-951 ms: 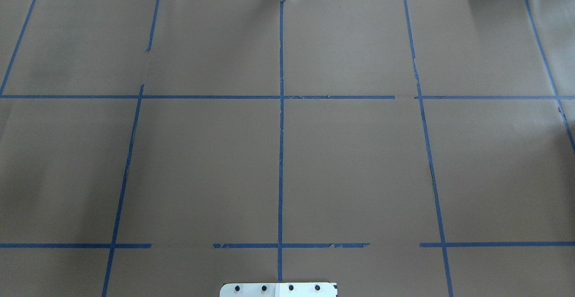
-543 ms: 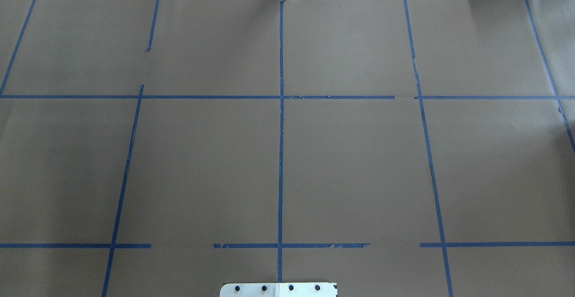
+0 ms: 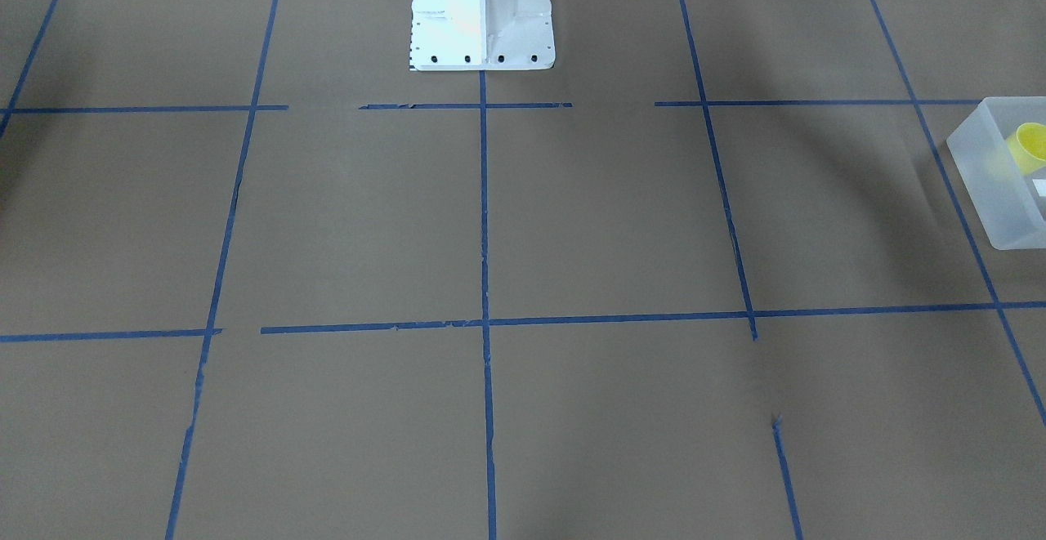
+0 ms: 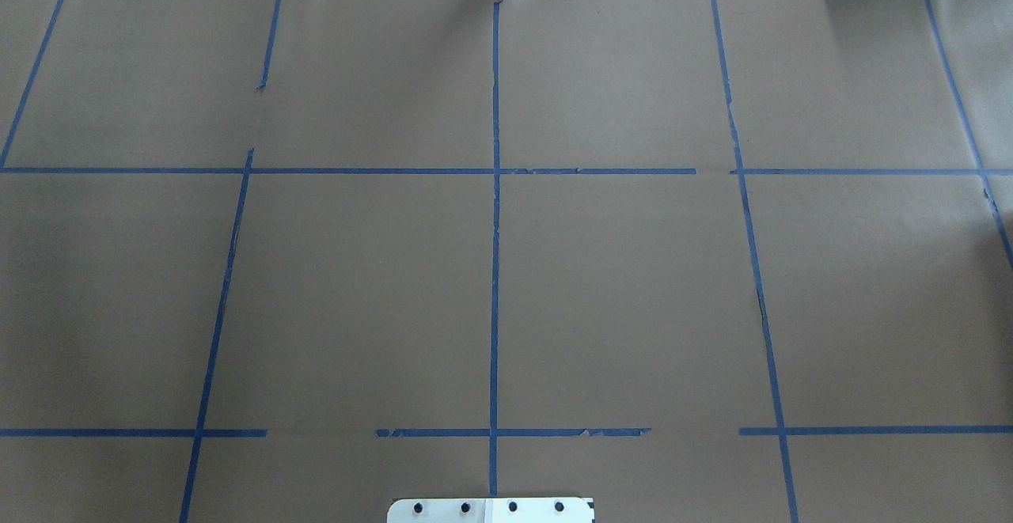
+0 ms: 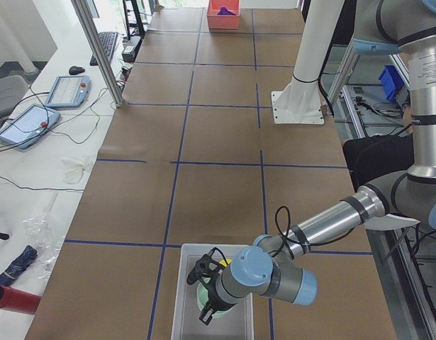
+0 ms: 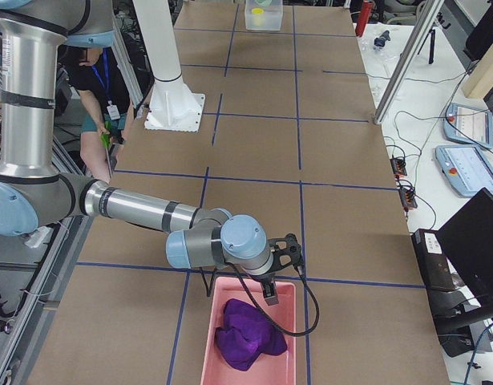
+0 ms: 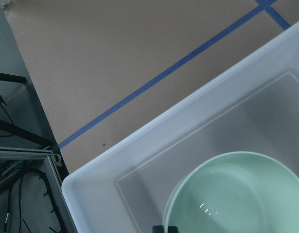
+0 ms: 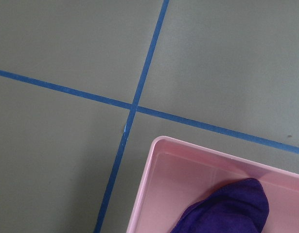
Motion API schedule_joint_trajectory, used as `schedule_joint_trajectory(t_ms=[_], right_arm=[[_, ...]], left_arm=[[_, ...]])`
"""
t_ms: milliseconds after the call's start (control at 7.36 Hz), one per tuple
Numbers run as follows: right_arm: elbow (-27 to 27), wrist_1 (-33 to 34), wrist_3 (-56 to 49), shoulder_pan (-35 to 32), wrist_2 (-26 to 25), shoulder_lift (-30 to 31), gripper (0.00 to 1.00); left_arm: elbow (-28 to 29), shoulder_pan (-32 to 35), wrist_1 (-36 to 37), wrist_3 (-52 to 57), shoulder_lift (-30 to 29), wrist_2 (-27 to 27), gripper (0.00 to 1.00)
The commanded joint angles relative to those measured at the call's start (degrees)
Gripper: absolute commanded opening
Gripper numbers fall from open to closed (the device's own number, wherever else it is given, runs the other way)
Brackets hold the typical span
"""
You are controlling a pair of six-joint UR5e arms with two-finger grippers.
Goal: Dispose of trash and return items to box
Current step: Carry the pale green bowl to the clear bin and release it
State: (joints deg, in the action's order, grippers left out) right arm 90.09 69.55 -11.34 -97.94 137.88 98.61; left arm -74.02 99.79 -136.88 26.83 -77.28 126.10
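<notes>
The frosted white box (image 3: 993, 185) stands at the table's end on my left, with the yellow cup (image 3: 1028, 146) lying in it. The exterior left view shows my left gripper (image 5: 205, 306) reaching down into the box (image 5: 182, 297), beside the yellow cup (image 5: 225, 263) and right at a pale mint bowl (image 7: 227, 194). The left wrist view looks into the box (image 7: 139, 141) with the bowl close below. This gripper is shut. My right gripper (image 6: 272, 290) hangs over the near rim of a pink bin (image 6: 288, 337); its state cannot be told.
The pink bin (image 8: 154, 184) holds a crumpled purple cloth (image 6: 246, 337), which also shows in the right wrist view (image 8: 227, 208). The white robot pedestal (image 3: 482, 9) stands at the table's middle edge. Tablets, cables and a post (image 5: 97, 49) lie along the operators' side.
</notes>
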Motion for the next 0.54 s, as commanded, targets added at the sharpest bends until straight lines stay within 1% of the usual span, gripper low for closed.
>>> schedule_joint_trajectory(t_ms=[0, 136, 272, 407], right_arm=[[0.0, 0.0, 0.0, 0.3, -0.1, 0.0, 1.00], [0.0, 0.0, 0.0, 0.4, -0.1, -0.1, 1.00], [0.1, 0.0, 0.0, 0.5, -0.1, -0.1, 1.00], [0.1, 0.0, 0.0, 0.6, -0.1, -0.1, 1.00]], left_arm=[[0.7, -0.3, -0.7, -0.1, 0.2, 0.0, 0.14], [0.6, -0.6, -0.7, -0.1, 0.1, 0.0, 0.29], [0.6, -0.7, -1.5, -0.2, 0.1, 0.1, 0.64], [0.4, -0.9, -2.3, -0.3, 0.0, 0.1, 0.87]])
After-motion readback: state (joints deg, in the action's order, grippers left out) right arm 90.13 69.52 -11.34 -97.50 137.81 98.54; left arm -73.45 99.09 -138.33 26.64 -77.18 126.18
